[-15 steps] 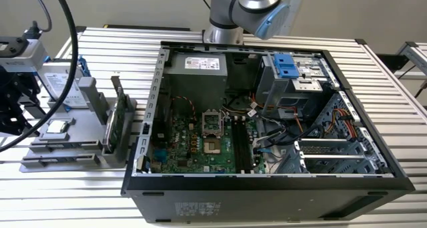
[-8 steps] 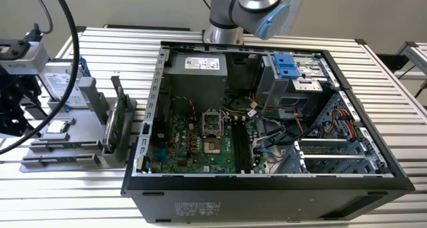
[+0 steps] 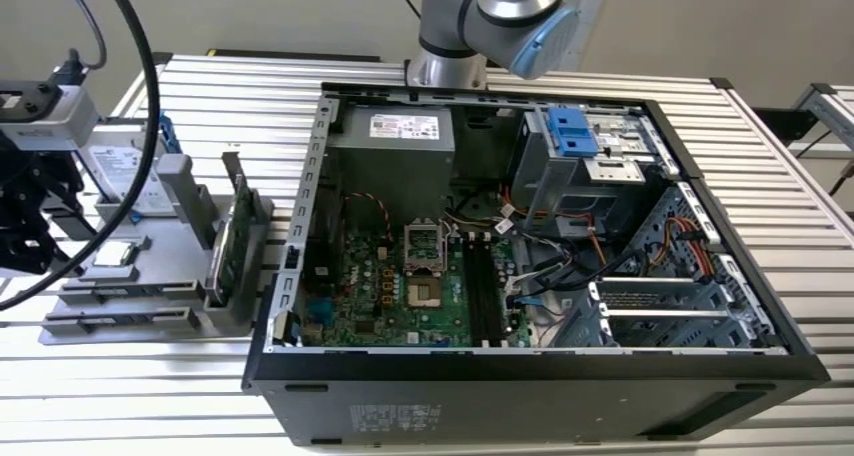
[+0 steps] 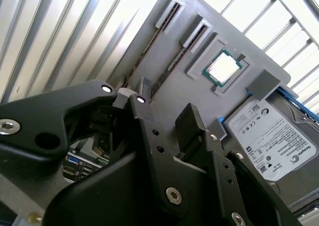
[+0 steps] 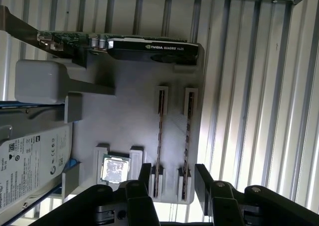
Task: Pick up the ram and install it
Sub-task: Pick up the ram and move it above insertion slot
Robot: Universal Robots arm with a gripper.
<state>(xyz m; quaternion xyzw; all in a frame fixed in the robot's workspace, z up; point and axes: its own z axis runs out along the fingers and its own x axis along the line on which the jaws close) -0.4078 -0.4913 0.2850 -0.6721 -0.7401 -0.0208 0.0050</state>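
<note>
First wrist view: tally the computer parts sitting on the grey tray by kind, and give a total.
Ram sticks: 2
Graphics card: 1
Processor chip: 1
Hard drive: 1
Total: 5

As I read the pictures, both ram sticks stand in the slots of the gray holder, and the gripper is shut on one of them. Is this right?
Not quite. In the first wrist view the gripper is open and holds nothing. The rest is right: both ram sticks stand in the slots of the gray holder.
</note>
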